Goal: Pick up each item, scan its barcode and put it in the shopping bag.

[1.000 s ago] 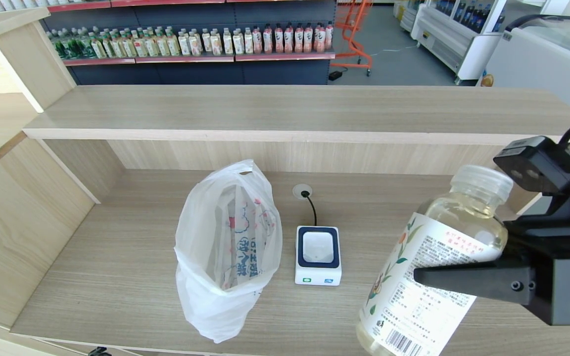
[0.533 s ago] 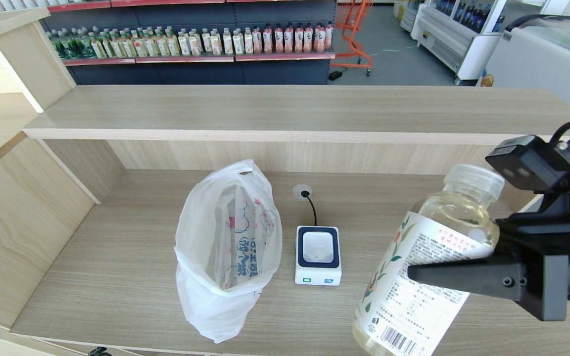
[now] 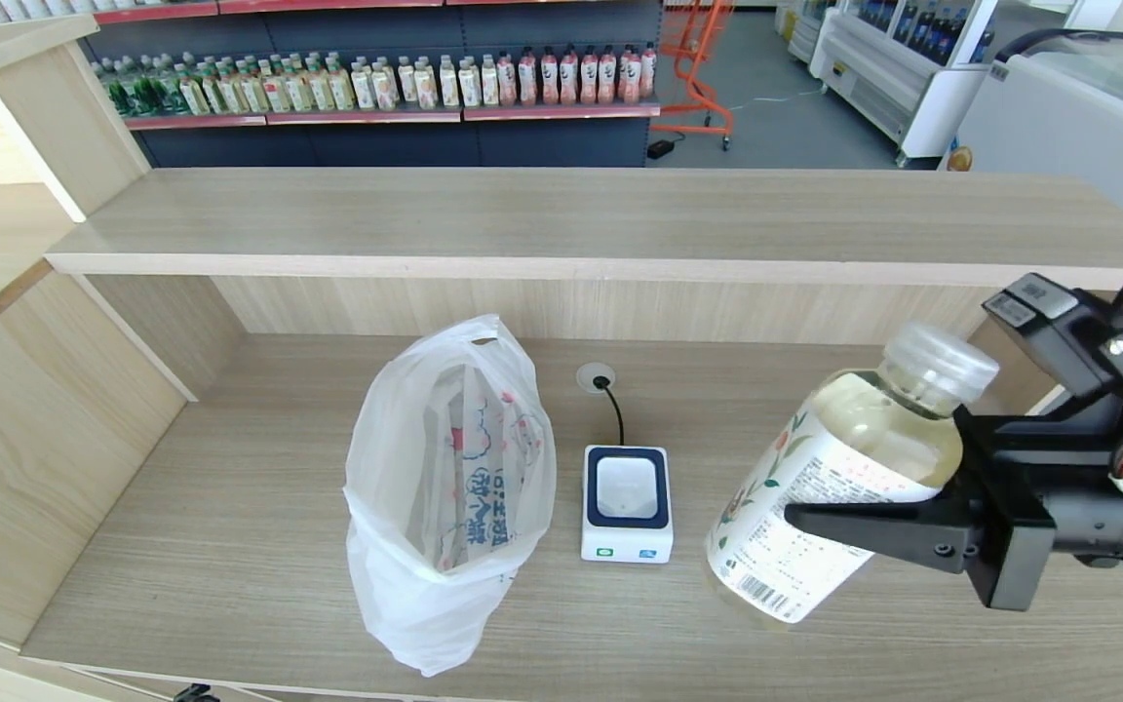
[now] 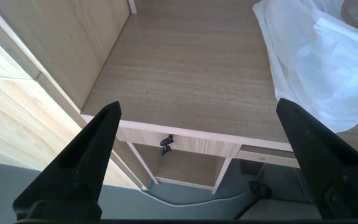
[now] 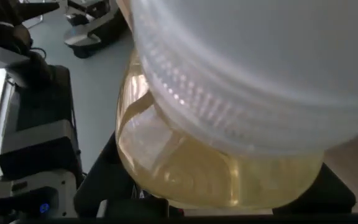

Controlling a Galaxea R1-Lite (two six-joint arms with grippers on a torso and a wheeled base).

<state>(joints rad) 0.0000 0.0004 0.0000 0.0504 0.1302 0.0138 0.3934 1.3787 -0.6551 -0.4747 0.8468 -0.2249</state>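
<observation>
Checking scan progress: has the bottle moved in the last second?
Yes. The bottle has tilted further, its base swinging toward the scanner.

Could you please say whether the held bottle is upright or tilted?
Tilted: held by the right gripper, the bottle leans, cap away from the scanner.

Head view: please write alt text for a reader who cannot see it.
The right gripper holds a tilted drink bottle over the wooden counter, right of the scanner. A white shopping bag stands open left of the scanner.
</observation>
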